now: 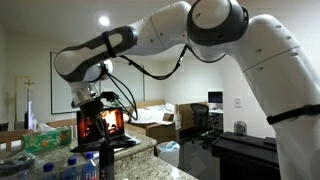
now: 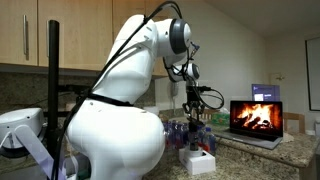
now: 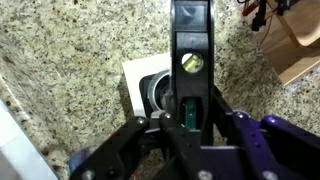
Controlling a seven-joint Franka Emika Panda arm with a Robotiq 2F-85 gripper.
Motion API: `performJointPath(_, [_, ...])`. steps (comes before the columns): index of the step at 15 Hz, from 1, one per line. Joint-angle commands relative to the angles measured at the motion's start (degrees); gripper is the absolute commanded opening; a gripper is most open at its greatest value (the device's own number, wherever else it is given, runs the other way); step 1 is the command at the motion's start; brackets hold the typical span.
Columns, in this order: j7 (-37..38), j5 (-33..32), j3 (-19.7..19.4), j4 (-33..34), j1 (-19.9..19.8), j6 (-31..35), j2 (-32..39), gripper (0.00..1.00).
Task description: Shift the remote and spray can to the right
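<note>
Speckled granite tabletop [image 3: 70,50] spread beneath the pincer [image 3: 190,118], which was clenched on one end of the remote [image 3: 190,40], a flat, dark, glossy slab held upright over a white square box [image 3: 138,75]. By my judgement the remote's shift had barely begun. The can, which I could not pick out, remained to do.

No legible text, label, brand, number or sign on anything in view.
</note>
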Motion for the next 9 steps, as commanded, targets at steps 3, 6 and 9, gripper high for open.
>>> performJointPath(3, [-4.48,-1.15,0.67,0.00,-0.94,-1.29,-1.26,0.16])
performJointPath(6, [-7.36,-0.05,0.53,-0.72,-2.34,-0.69,-2.26,0.16])
performJointPath(9, [-7.81,0.76,-0.17,-1.31,-3.94,-0.04,-3.17,0.16])
